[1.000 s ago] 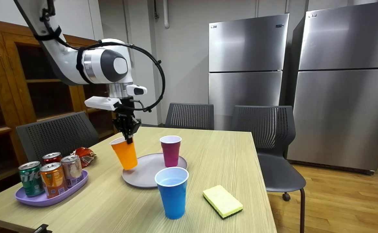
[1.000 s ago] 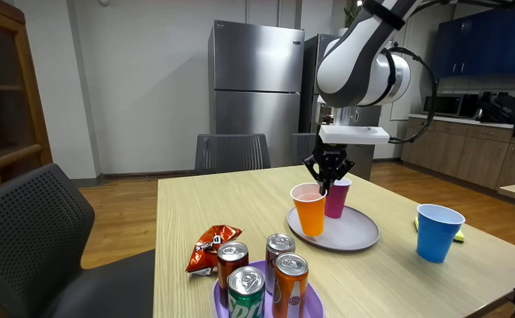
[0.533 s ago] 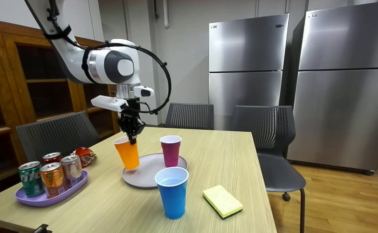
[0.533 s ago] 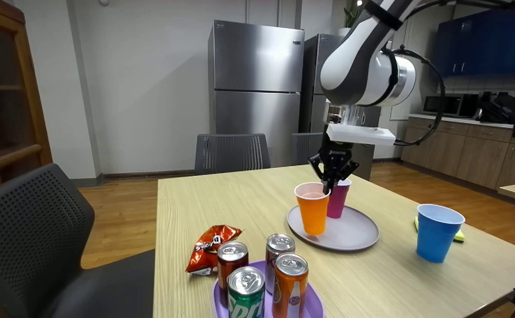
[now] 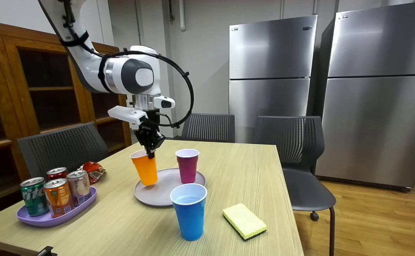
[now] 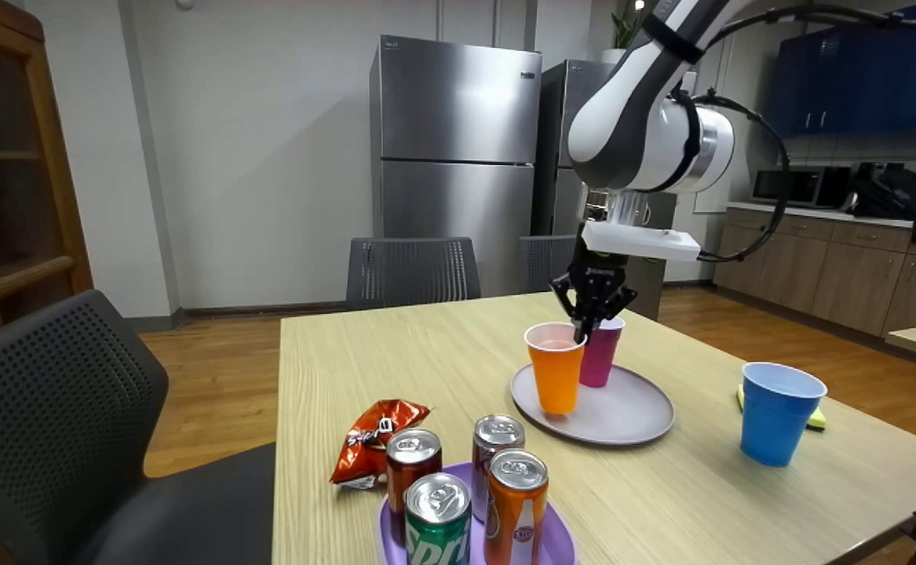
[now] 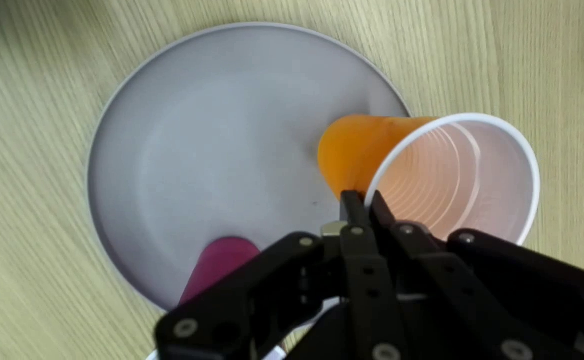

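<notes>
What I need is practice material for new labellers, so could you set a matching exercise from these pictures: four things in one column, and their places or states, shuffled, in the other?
Things
1. Orange cup
2. Magenta cup
3. Blue cup
4. Green can

Places and states
A. On the purple tray
B. Directly on the table
C. Pinched between the jaws
D. On the grey plate, not gripped

Right pairs: 1-C, 2-D, 3-B, 4-A
</notes>
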Tool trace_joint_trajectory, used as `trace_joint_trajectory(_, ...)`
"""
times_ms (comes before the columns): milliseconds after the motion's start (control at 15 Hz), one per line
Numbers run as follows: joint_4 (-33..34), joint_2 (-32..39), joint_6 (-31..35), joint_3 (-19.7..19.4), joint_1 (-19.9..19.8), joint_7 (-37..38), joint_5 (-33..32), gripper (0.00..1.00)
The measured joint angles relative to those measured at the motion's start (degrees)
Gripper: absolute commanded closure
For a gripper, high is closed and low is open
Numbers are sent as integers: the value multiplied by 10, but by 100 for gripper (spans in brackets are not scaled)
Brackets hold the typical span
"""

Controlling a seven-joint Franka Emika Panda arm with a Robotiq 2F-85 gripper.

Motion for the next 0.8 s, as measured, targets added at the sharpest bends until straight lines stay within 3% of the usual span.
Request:
trace_joint_trajectory(533, 29, 30, 0, 0, -11, -8, 2, 99)
trace_joint_trajectory(600, 33, 34, 0, 0, -12, -9, 2, 94)
trace_joint_trajectory(667, 36, 37, 0, 0, -13, -9, 2, 69)
trace_joint_trajectory(800, 41, 42, 0, 0, -14, -10, 2, 65)
